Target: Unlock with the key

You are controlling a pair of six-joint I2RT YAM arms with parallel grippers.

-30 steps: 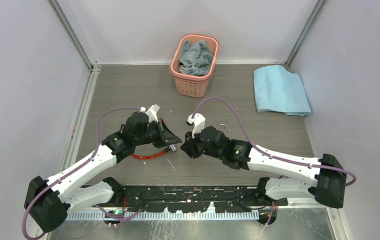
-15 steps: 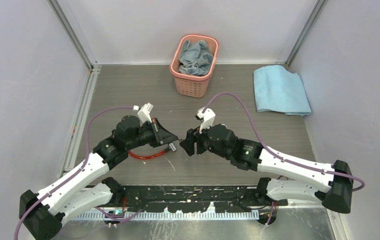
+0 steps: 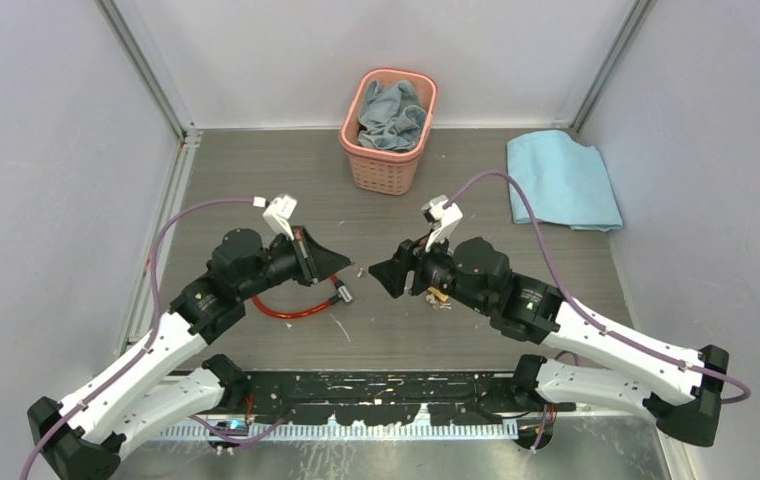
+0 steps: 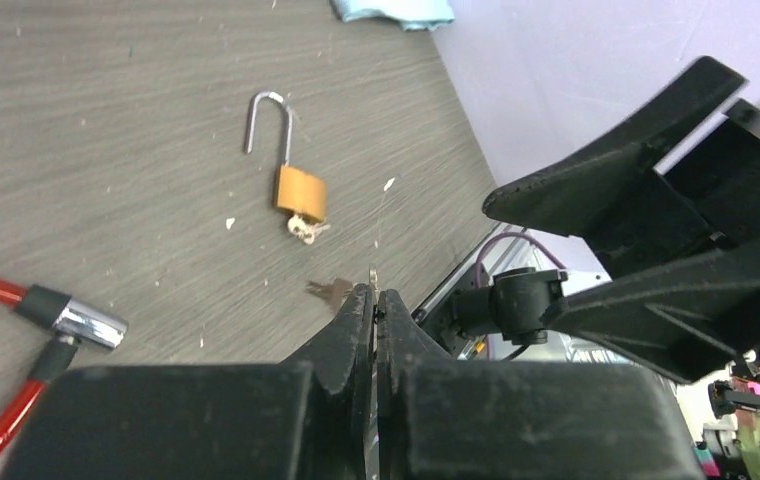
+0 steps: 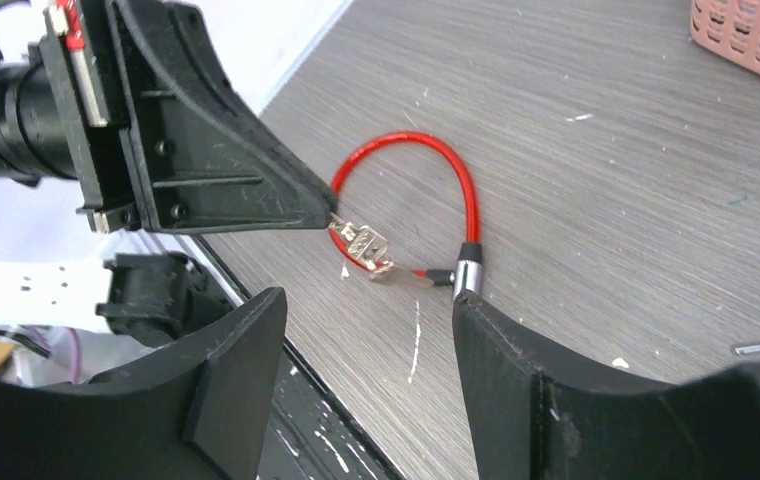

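Left gripper (image 4: 374, 298) was pinched shut on the key (image 5: 361, 243) by its very tip, right gripper (image 3: 381, 276) gaped wide and empty, padlock (image 4: 301, 192) lay loose on the table (image 3: 256, 180) beneath it, so a bump could've dropped the key.

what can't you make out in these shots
Padlock, top view: mostly hidden under the right gripper; only a yellow sliver shows.
Key, left wrist view: edge-on in the shut left gripper; teeth unreadable.
Padlock keyhole, left wrist view: too small to see.
Basket, right wrist view: cut off by the top right corner.
Blue cloth, left wrist view: cut off by the top edge.
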